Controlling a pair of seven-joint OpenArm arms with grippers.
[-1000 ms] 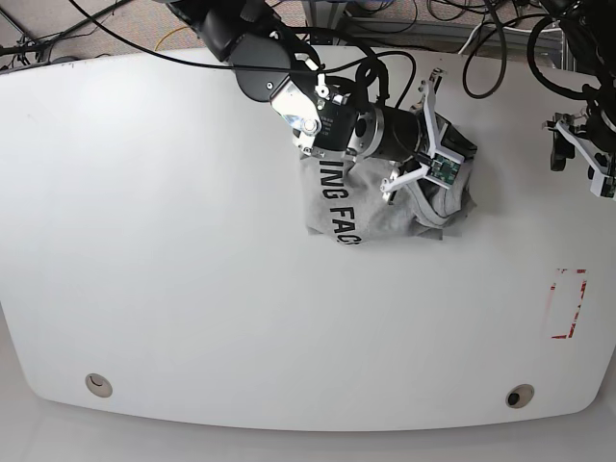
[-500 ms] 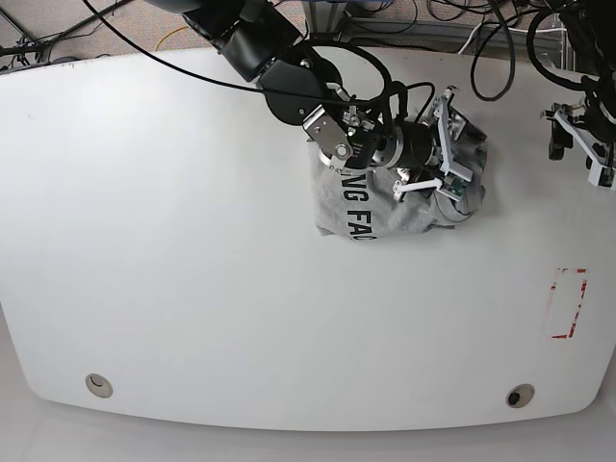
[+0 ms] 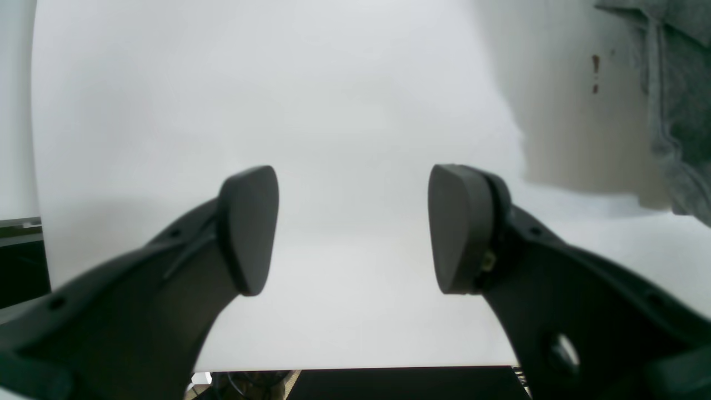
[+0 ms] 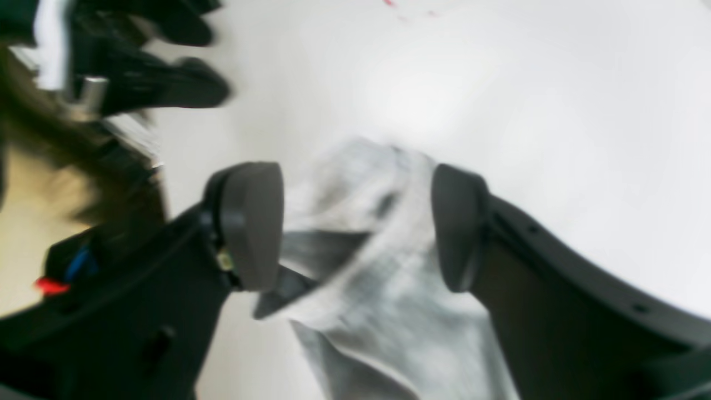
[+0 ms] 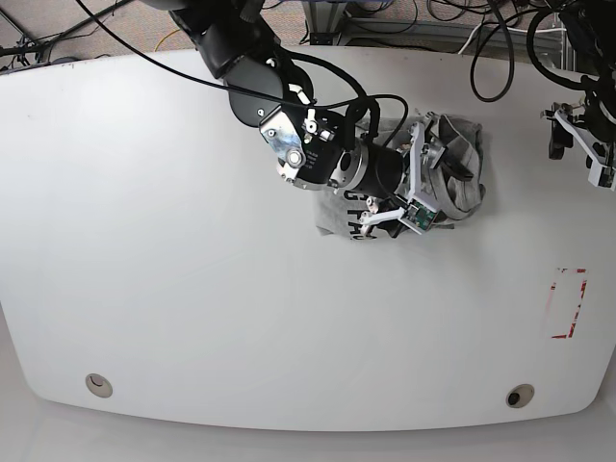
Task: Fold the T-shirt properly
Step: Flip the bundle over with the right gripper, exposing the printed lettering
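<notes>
Lying bunched on the white table [image 5: 144,241], the grey T-shirt [image 5: 460,183] is showing only part of its black lettering, the right arm covering the rest. The right tool [image 4: 355,228] is hovering spread over blurred cloth; the left tool [image 3: 353,230] is gaping, pinching nothing.

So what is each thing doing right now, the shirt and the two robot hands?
T-shirt: bunched in a crumpled heap on the table, not folded.
Right end effector: open, over the T-shirt, cloth between its fingers but not pinched.
Left end effector: open, holding nothing, above bare table, apart from the T-shirt.
</notes>
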